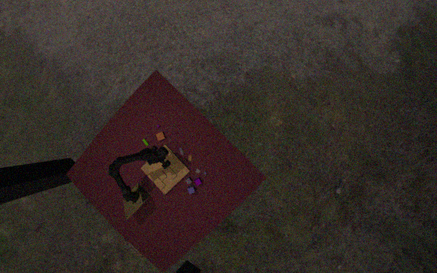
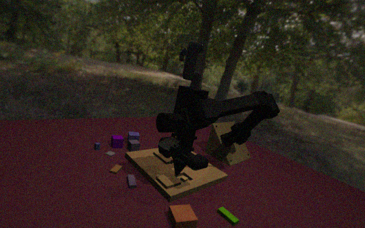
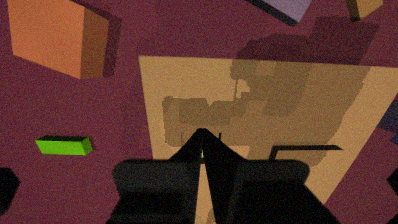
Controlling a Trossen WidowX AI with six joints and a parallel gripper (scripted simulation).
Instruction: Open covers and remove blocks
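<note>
We see our pincer [image 1: 165,164] [image 2: 177,175] [image 3: 201,132] closed, its fingertips together with nothing gripped, pointing down over the puzzle board [image 1: 170,186] [image 2: 212,173] [image 3: 190,75]. The board lies beneath it on the red table [image 1: 218,182] [image 2: 64,189] [image 3: 60,110], reaching out on either side of the tips. Whether the tips touch it, we cannot tell. A raised wooden cover [image 2: 167,181] sits just beside them.
</note>
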